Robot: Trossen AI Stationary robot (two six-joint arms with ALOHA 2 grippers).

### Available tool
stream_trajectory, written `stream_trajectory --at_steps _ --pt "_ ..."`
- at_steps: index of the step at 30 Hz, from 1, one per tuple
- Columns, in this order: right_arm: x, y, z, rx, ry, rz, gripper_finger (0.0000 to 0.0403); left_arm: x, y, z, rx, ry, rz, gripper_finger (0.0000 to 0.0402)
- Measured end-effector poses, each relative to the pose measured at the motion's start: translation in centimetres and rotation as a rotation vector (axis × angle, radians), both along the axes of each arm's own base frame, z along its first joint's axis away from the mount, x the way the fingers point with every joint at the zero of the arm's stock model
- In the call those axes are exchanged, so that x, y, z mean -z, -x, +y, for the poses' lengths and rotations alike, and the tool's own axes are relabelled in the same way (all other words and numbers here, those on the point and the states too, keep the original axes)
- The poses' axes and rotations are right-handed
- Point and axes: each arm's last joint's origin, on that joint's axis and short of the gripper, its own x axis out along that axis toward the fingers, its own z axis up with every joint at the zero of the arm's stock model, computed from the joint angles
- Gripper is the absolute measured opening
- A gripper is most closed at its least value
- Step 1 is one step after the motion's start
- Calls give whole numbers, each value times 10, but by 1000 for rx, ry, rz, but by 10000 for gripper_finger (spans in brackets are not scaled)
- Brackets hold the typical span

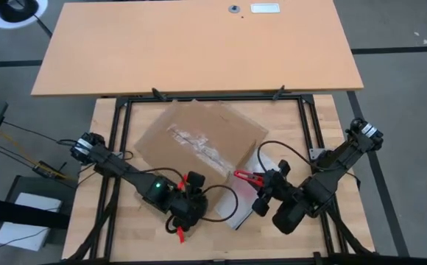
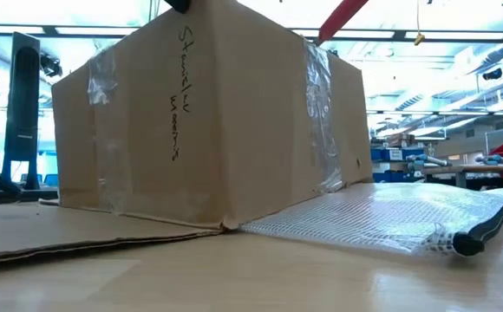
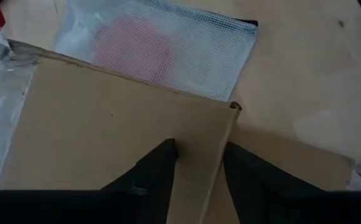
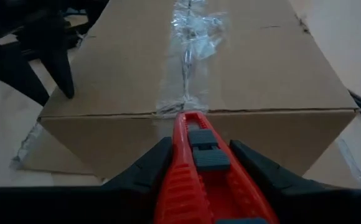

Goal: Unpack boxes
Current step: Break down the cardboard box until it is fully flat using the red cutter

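You are looking down on a wooden table (image 1: 324, 125) with a brown cardboard box (image 1: 199, 140) sitting near its middle, turned at an angle. A strip of clear tape (image 1: 195, 143) is running along the box's closed top seam, and more tape is showing on its sides in the low view. A loose flat sheet of cardboard (image 2: 78, 232) is lying under the box's near edge.

A clear mesh zip bag (image 1: 239, 206) holding something red is lying flat on the table, touching the box's near corner.

Your left gripper (image 1: 191, 188) is hovering over the box's near edge, its fingers (image 3: 155, 171) spread apart on either side of that edge, not pressing on it.

Your right gripper (image 1: 261, 184) is sitting just beside the middle of the box's right side, above the bag. Its fingers (image 4: 149, 165) are pinching a red box cutter (image 4: 196, 168), which is pointing at the taped seam.
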Motion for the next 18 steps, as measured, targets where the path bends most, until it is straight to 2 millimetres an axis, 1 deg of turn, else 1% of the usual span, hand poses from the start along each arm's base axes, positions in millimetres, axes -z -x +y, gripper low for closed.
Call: stream_trajectory --at_steps 6,11,15,18 --pt "0 -1 5 -67 -15 28 138 -1 -5 7 -29 31 -11 147" --pt "0 -1 5 -107 24 63 139 -4 -11 5 -21 83 -78 147" --pt "-1 -4 6 -120 -19 58 139 -5 -13 4 -15 103 -91 147" --pt "-2 -2 8 -123 -25 51 139 -5 -13 3 -11 103 -88 147"
